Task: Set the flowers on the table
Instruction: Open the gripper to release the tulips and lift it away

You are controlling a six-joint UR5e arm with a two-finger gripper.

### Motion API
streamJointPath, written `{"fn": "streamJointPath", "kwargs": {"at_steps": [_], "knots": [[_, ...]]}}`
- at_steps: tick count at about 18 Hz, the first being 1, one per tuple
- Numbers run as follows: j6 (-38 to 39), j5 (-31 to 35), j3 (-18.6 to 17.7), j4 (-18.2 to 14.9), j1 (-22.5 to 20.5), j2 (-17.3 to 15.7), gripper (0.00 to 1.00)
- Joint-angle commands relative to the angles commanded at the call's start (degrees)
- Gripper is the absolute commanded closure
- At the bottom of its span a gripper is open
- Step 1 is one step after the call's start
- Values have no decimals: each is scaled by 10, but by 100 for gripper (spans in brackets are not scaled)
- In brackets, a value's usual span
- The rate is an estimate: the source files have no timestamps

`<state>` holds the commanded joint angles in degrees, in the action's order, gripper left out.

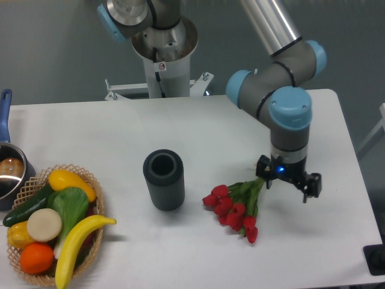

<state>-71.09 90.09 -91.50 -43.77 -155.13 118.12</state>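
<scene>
The flowers (234, 211), a bunch of red tulips with green stems, lie flat on the white table (120, 132), right of centre. Their red heads point front-left and their stems run back-right toward my gripper. My gripper (287, 182) points straight down just above the table at the stem ends. Its two black fingers (312, 184) stand spread apart, and the stems end beside the left one rather than between them. The gripper looks open and holds nothing.
A dark grey ribbed cylinder vase (163, 179) stands upright left of the flowers. A wicker basket (93, 192) of produce sits at the front left. A blue-handled pot (9, 174) is at the left edge. The robot base (162, 54) is at the back.
</scene>
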Motion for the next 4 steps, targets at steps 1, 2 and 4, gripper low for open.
{"fn": "streamJointPath", "kwargs": {"at_steps": [1, 2, 4], "knots": [[-10, 0, 1, 0, -3, 3, 0], [-14, 0, 1, 0, -7, 4, 0], [-17, -9, 2, -1, -25, 4, 0]]}}
